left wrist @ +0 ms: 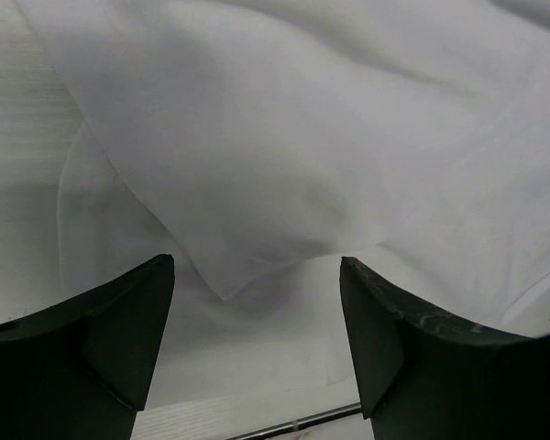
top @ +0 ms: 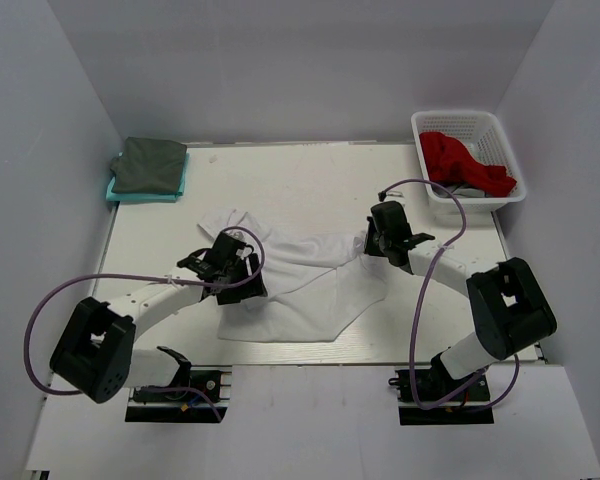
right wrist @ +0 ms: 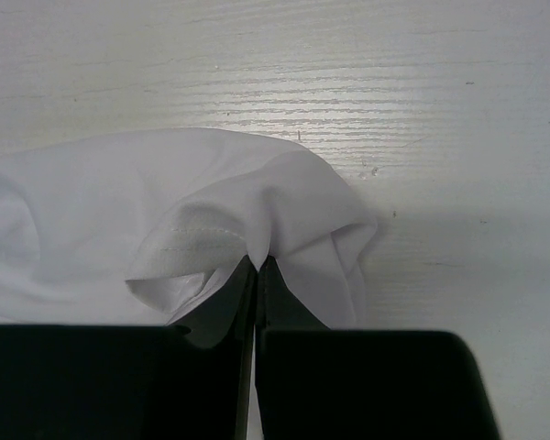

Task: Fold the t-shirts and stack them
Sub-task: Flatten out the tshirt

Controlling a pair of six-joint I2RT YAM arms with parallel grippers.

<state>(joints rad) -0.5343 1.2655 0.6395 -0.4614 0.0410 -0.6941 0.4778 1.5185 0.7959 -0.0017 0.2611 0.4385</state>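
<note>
The white t-shirt (top: 300, 290) lies crumpled in the middle of the table, with one end pulled out to the right. My right gripper (top: 372, 242) is shut on a bunched hem of that end (right wrist: 257, 211), pinched between the fingertips. My left gripper (top: 232, 262) is open over the shirt's left part, the cloth (left wrist: 284, 156) spread beneath its fingers (left wrist: 128, 321) without being held. A folded dark grey-green t-shirt (top: 150, 163) lies on a teal one (top: 175, 192) at the far left. Red cloth (top: 465, 160) lies in the basket.
A white lattice basket (top: 500, 135) stands at the far right corner, with some grey cloth (top: 468, 187) under the red. Grey walls close in the table on the left, back and right. Purple cables loop from both arms.
</note>
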